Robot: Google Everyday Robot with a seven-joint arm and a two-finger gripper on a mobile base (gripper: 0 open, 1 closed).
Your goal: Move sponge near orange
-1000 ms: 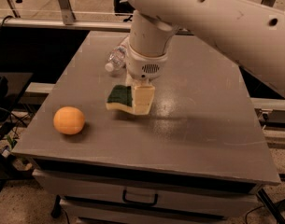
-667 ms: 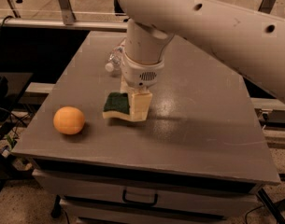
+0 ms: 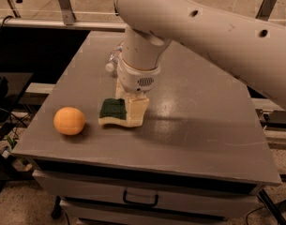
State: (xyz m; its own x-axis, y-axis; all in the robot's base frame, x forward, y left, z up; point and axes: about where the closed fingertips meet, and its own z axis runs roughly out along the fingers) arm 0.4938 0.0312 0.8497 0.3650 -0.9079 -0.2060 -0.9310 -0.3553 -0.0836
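Seeing the cream two-finger gripper (image 3: pixel 134 110) low over the middle of the flat grey tabletop (image 3: pixel 203 125), under the thick white arm (image 3: pixel 203 27) reaching in from the far right. Opening at the right end of the wavy-edged sponge with pale yellow foam body and dark green scouring top (image 3: pixel 113 110), so letting go of it.

Versus 1.0 s ago: gripper and sponge shifted left and nearer, with some of the gap closed to the round, smooth orange fruit (image 3: pixel 69 121). No change for the orange, same spot at near left of the tabletop. Grasp on the sponge now opening, closed before.

Now: sponge just right of the orange, near but apart, a strip of bare grey between. Long axis roughly left-right, free end pointing left at the orange, gripper end to the right. Green top up, yellow edge facing near, left tip curling up slightly. Can't tell whether resting on the tabletop or just above it.

Behind the arm, on the far side: small clear object with a white cap (image 3: pixel 110 67), mostly hidden. Below the tabletop, a grey drawer with dark handle (image 3: pixel 140 199).
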